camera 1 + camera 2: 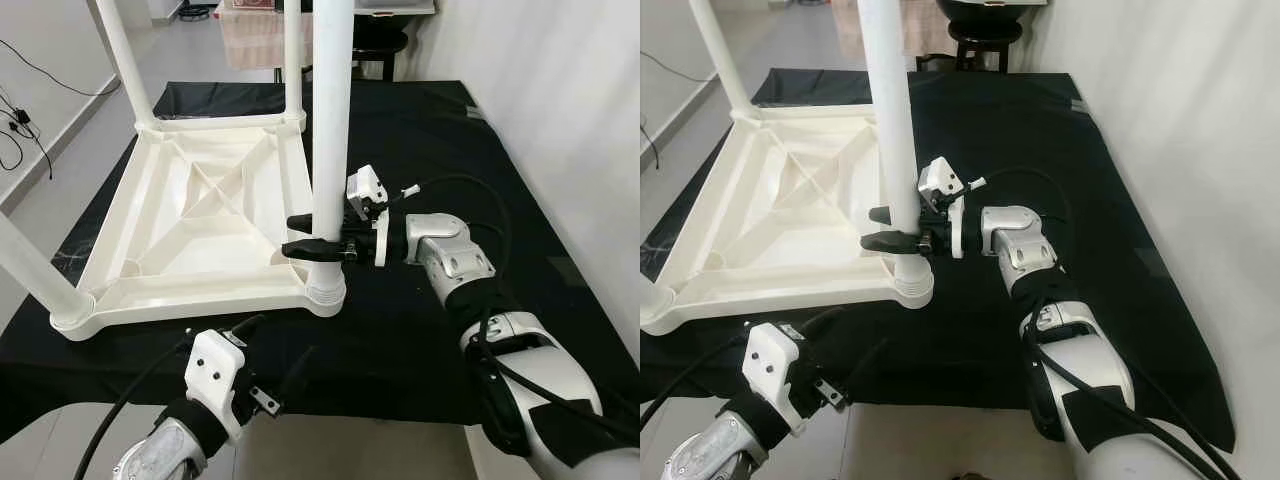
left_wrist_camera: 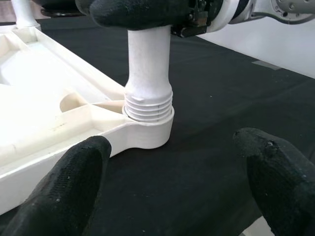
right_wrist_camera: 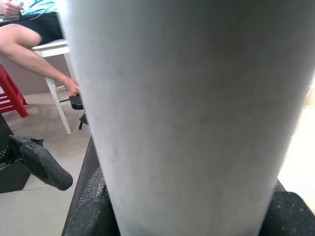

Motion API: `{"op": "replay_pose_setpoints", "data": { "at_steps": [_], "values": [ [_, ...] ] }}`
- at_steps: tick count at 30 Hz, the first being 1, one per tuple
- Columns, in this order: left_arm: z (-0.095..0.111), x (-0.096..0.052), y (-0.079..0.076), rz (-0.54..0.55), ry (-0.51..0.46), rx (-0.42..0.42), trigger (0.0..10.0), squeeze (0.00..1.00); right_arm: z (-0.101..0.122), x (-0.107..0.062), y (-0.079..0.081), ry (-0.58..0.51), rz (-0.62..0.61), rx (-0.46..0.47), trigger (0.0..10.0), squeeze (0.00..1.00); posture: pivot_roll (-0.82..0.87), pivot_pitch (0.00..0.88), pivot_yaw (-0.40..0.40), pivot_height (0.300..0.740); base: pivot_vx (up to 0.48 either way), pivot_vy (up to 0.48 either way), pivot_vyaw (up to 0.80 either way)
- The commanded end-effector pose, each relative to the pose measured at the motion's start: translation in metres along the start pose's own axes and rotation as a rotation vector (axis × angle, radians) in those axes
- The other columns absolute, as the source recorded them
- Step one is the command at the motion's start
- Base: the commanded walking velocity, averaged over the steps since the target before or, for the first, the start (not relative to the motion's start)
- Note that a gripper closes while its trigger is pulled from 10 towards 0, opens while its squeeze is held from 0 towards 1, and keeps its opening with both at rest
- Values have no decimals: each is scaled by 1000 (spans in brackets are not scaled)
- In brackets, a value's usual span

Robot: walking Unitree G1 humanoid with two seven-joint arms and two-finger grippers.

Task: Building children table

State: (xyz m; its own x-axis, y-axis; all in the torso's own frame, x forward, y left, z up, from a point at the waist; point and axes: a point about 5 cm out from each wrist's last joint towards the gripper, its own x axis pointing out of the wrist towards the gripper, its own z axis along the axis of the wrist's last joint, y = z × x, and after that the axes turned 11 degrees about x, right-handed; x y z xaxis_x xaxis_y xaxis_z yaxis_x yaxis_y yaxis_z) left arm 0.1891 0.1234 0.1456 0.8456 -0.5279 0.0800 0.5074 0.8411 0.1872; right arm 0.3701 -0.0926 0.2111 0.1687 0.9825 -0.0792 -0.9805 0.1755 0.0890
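- right tool [image 1: 312, 236] clamped round the white leg [image 1: 330, 120] standing in the upturned table [image 1: 190, 215] corner socket
- left tool [image 1: 268, 362] spread open, near that corner

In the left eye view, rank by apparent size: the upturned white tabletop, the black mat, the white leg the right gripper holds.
1. black mat, largest.
2. upturned tabletop.
3. white leg, clamped by the right gripper; it rises toward the camera and runs out of frame, so its look is unsure.
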Motion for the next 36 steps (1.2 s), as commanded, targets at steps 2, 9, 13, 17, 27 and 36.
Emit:
{"op": "replay_pose_setpoints", "data": {
  "at_steps": [2,9,13,17,27,36],
  "values": [
    [-3,0,2,16,3,-10,10000,0,0,2,1,-12,14,-3,0,0,22,67,-43,740,0,0,0],
    [-2,-1,6,34,-15,-24,10000,0,-59,-7,-6,-25,-761,137,0,0,-24,91,-53,740,0,0,0],
    [-1,-1,10,40,-19,-26,10000,0,-97,4,41,58,-883,196,0,0,-40,115,-5,740,0,0,0],
    [-2,0,12,41,-19,-30,10000,0,-92,12,49,46,-814,132,0,0,-62,96,-6,740,0,0,0],
    [-4,3,16,65,-24,-28,10000,0,-76,20,25,-8,-731,135,10000,1000,-24,67,-21,740,0,0,0],
    [-11,11,19,61,-25,-34,10000,0,-23,17,27,-47,-187,-12,10000,0,8,12,-34,740,0,0,0]
  ]
}}
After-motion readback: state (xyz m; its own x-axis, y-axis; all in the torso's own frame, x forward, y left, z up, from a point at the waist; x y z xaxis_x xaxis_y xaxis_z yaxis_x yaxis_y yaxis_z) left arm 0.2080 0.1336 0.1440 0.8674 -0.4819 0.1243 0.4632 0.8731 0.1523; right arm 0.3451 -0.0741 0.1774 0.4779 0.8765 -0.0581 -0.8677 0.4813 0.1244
